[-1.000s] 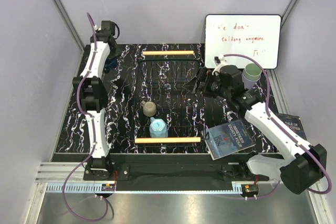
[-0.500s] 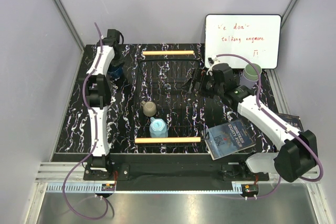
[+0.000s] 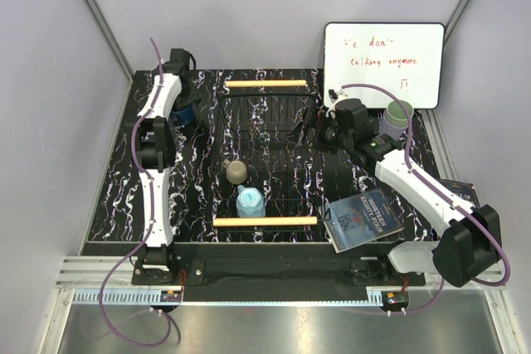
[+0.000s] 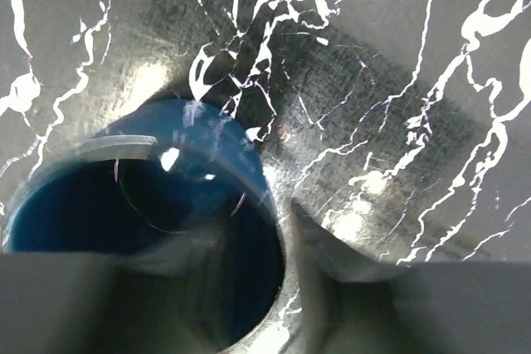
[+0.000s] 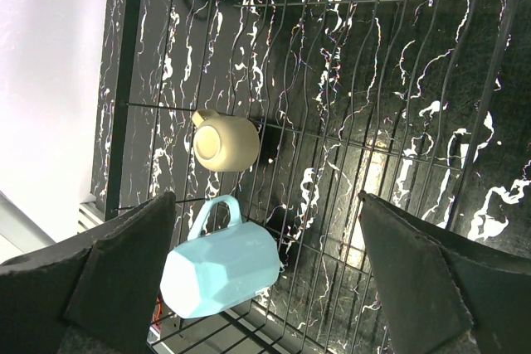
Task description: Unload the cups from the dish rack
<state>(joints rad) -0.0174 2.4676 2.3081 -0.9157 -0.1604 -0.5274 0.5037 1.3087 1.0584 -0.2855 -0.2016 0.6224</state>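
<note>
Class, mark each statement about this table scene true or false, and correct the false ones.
1. The beige handled mug and the light blue mug are inside the black wire dish rack. True.
2. The dark navy blue mug is in the rack. False: it stands on the black marbled table, left of the rack.
3. The right gripper is shut on a cup. False: it is open and empty above the rack.
4. The pale green tumbler is outside the rack, near the white whiteboard. True.
</note>
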